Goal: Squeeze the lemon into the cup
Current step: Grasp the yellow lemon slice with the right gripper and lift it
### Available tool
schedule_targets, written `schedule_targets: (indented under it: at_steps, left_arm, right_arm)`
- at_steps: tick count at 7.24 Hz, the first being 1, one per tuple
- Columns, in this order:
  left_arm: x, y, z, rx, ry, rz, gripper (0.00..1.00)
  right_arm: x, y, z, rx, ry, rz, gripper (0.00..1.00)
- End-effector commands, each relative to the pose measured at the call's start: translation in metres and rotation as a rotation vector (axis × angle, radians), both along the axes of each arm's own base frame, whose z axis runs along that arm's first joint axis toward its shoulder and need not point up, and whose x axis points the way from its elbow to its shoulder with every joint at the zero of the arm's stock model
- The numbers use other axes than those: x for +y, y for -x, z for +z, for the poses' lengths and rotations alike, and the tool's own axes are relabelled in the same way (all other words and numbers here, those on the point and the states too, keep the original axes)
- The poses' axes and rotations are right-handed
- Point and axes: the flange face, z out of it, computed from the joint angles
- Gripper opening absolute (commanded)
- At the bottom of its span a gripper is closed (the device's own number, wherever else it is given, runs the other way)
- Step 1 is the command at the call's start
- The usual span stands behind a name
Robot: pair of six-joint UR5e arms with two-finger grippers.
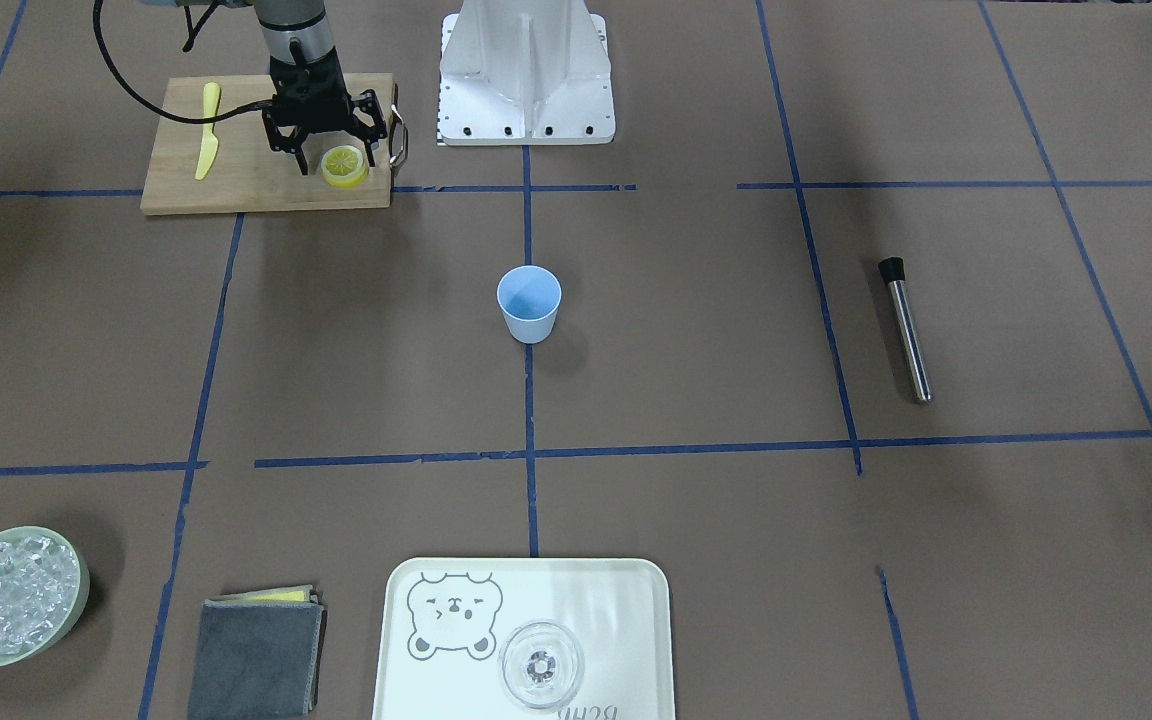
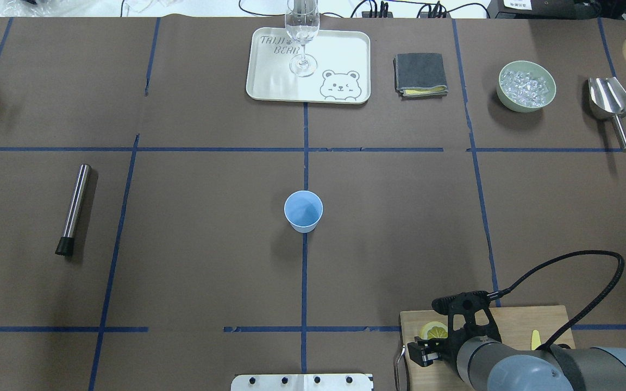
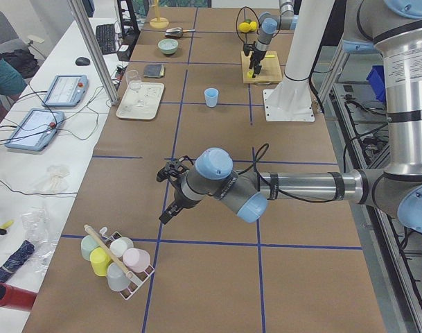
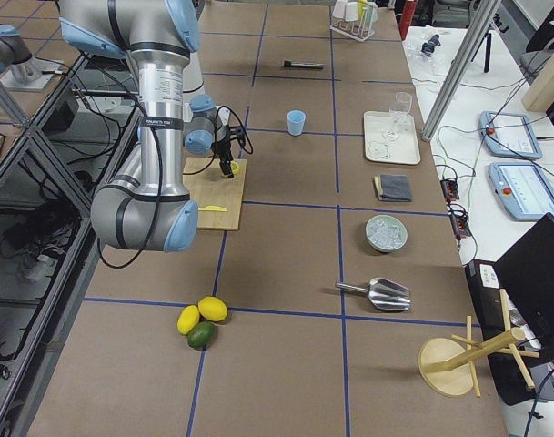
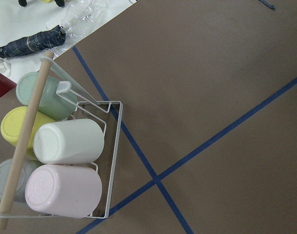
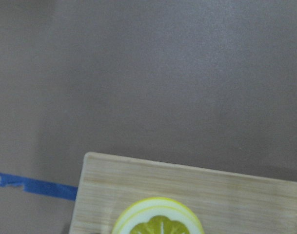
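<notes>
Yellow lemon slices [image 1: 345,166] lie stacked on a wooden cutting board [image 1: 236,185]; they also show in the overhead view [image 2: 433,330] and at the bottom of the right wrist view [image 6: 158,220]. My right gripper [image 1: 334,155] is open, low over the board, with a jaw on either side of the slices. I cannot tell whether it touches them. The light-blue cup [image 1: 529,302] stands upright at the table's middle [image 2: 303,210], far from the gripper. My left gripper [image 3: 163,195] shows only in the exterior left view, over bare table, and it is open.
A yellow knife [image 1: 207,142] lies on the board. A steel muddler [image 1: 906,330], a bear tray [image 1: 436,690] with a clear glass [image 1: 541,665], a grey cloth [image 1: 256,655], a green bowl of ice [image 1: 11,595] and a scoop [image 2: 609,100] are on the table. A cup rack [image 5: 65,161] is below my left wrist.
</notes>
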Motion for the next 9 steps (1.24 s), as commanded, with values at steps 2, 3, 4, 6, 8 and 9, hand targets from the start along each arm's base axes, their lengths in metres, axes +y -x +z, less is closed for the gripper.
schedule_targets:
  at_steps: [2,3,4,6,8,9]
  left_arm:
    - [0.000,0.001,0.000,-0.001,-0.001,-0.001,1.00]
    - [0.000,0.001,0.000,-0.001,-0.002,0.000,1.00]
    - [0.000,0.001,0.000,-0.001,-0.002,0.000,1.00]
    - [0.000,0.001,0.000,-0.002,-0.003,0.001,1.00]
    - [0.002,0.001,0.000,-0.001,-0.016,0.001,1.00]
    - [0.014,0.001,0.008,0.002,-0.017,-0.001,1.00]
  right_arm:
    - [0.000,0.009,-0.002,-0.005,0.000,0.000,0.92]
    - [-0.001,0.008,-0.003,-0.006,0.000,0.001,0.90]
    - [-0.003,0.007,-0.004,-0.009,0.001,0.003,0.77]
    - [-0.009,-0.002,-0.008,-0.016,0.007,0.009,0.42]
    - [-0.011,-0.004,-0.009,-0.016,0.007,0.014,0.28]
    - [-0.010,-0.004,-0.006,-0.010,0.006,0.014,0.27]
